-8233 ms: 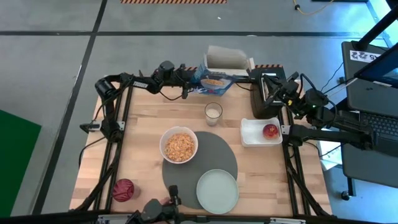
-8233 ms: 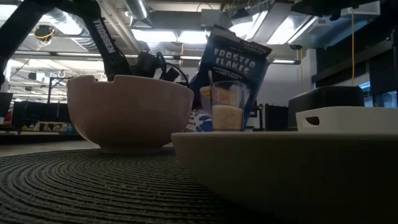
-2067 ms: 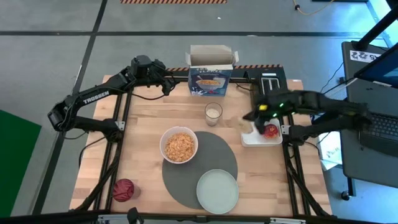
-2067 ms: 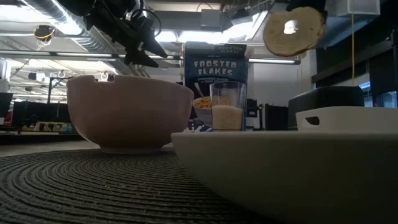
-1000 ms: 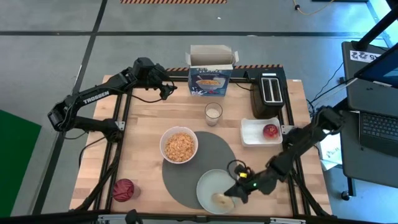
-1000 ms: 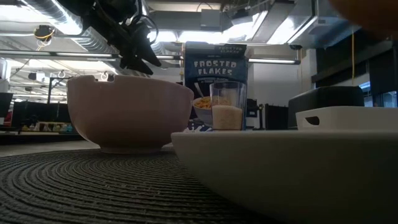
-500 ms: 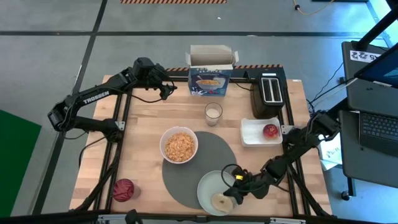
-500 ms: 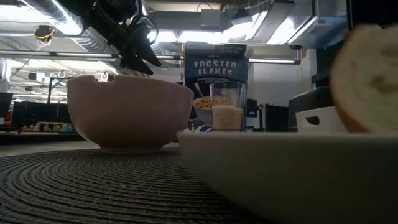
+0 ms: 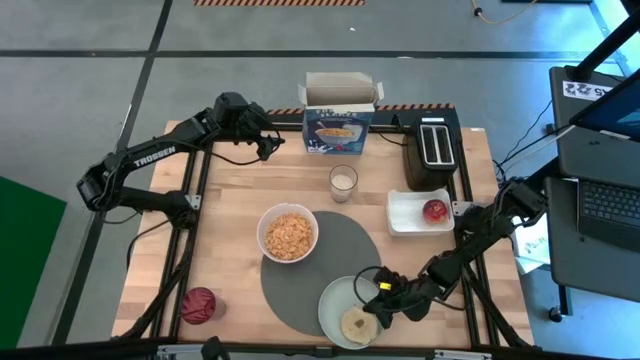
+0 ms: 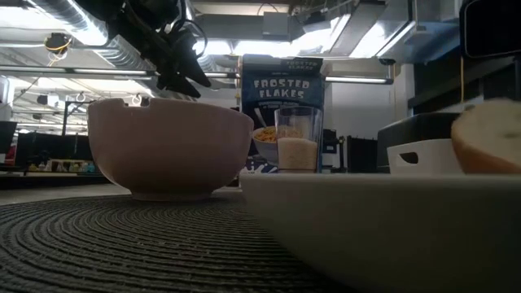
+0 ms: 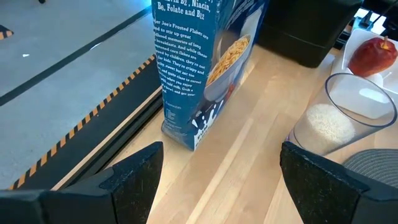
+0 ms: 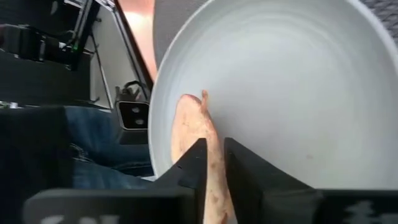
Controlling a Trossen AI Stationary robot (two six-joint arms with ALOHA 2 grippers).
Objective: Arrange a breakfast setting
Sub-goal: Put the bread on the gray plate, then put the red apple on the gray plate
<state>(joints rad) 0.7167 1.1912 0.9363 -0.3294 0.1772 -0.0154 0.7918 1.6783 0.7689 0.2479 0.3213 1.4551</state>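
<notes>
The bagel half [image 9: 354,326] lies in the pale-green plate [image 9: 335,295], which sits on the near edge of the round dark-grey mat [image 9: 335,250]. My right gripper [image 9: 370,314] is shut on the bagel half [image 12: 198,127]. The white bowl [image 9: 288,233] of cereal stands on the mat's far left. The glass of milk [image 9: 343,181] and the blue cereal box [image 9: 338,130] stand beyond it. The red apple [image 9: 434,210] lies in the white tray [image 9: 405,212]. My left gripper [image 9: 268,145] hangs open left of the box [image 11: 199,68], touching nothing. My right gripper pinches the bagel half between its two fingers, one on each flat face, at the rim nearest the gripper [image 12: 210,163]. The fingers slant down from the table's right side. The bagel half's far part [image 10: 488,140] rests inside the plate.
The black toaster [image 9: 432,152] stands at the far right behind the tray. A dark-red round thing [image 9: 198,305] sits at the near left corner. Bare wood lies left of the bowl and between the mat and the tray.
My right gripper has gone down with the bagel half, tipping as it went. The bagel half, which was above the plate, now rests in it. The plate has slid slightly toward the table's right edge.
</notes>
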